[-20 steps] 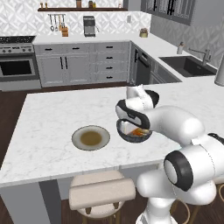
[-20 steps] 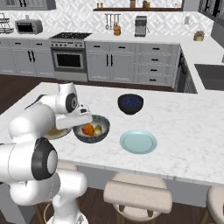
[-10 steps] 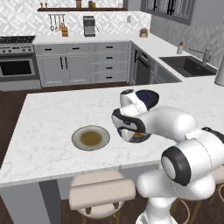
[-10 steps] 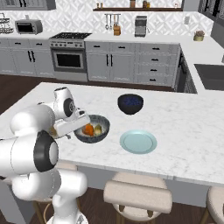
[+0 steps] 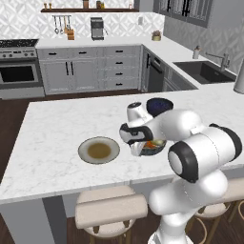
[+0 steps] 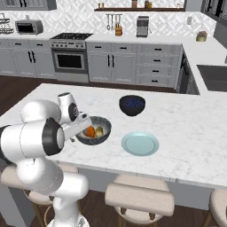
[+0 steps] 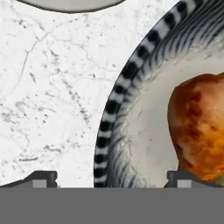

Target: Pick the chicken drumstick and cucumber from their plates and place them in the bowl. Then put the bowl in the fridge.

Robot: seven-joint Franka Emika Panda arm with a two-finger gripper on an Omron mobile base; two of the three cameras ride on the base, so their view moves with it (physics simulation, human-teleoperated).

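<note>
Hand view looks straight down on the rim of the bowl [image 7: 131,144]; the gripper [image 7: 109,178] stands wide open, one fingertip [image 7: 41,178] over the bare marble and the other fingertip [image 7: 188,178] over the pale inside of the bowl, so the striped rim lies between them; nothing is held, and whether a finger touches the bowl I cannot tell. The drumstick [image 7: 199,127] lies inside the bowl, glossy orange-brown, near the inner fingertip; at the top edge a piece of the beige plate [image 7: 70,4] shows.

In the right base view the gripper [image 6: 78,129] is low at the left side of the bowl [image 6: 101,137]; inside lie the drumstick [image 6: 90,131] and, just beside it on the right, the yellowish-green cucumber [image 6: 99,131]. The blue plate [image 6: 140,143] sits on the island [image 6: 190,133] to the right of the bowl, near but apart; the navy bowl [image 6: 132,104] stands farther back.

In the left base view the arm covers most of the bowl [image 5: 155,148]; the beige plate [image 5: 98,150] with brownish centre lies to its left; the navy bowl [image 5: 159,105] is behind the arm.
</note>
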